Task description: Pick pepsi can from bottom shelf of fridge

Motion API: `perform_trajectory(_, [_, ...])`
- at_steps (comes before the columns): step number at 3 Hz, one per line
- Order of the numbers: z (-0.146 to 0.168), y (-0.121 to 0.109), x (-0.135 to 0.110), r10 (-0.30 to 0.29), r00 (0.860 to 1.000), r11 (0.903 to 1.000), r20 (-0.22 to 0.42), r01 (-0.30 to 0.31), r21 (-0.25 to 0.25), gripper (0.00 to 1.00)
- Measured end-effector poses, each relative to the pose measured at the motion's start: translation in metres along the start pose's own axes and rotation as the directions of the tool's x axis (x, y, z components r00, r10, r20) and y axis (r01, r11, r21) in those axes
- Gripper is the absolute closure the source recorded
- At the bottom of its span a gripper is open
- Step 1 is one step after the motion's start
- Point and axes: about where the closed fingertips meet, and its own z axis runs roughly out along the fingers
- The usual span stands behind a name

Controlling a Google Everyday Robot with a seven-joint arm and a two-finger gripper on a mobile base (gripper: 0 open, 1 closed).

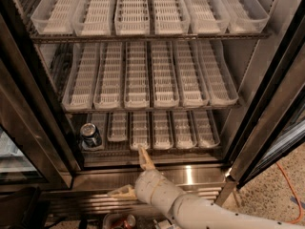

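The pepsi can (90,135) is dark blue with a silver top. It stands upright at the left end of the bottom shelf (157,149) of the open fridge (43,109). My gripper (132,176) is low at the centre, in front of the steel sill (190,174), to the right of the can and nearer to me. Its fingers are spread wide: one fingertip (143,152) points up at the shelf's front edge, the other (116,192) points left over the base. It holds nothing and does not touch the can.
Two upper racks (147,101) carry longer clear lane trays, all empty. Black door frames (267,109) flank the opening on both sides. Floor clutter with a red-orange can (128,221) lies at the bottom edge. An orange cable (290,190) runs on the floor at right.
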Motion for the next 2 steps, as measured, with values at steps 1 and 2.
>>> perform_trajectory(1, [0.028, 0.021, -0.021, 0.032, 0.993, 0.9966, 0.118, -0.04, 0.072, 0.0])
perform_trajectory(2, [0.056, 0.032, -0.038, 0.063, 0.98, 0.9881, 0.187, -0.088, 0.127, 0.0])
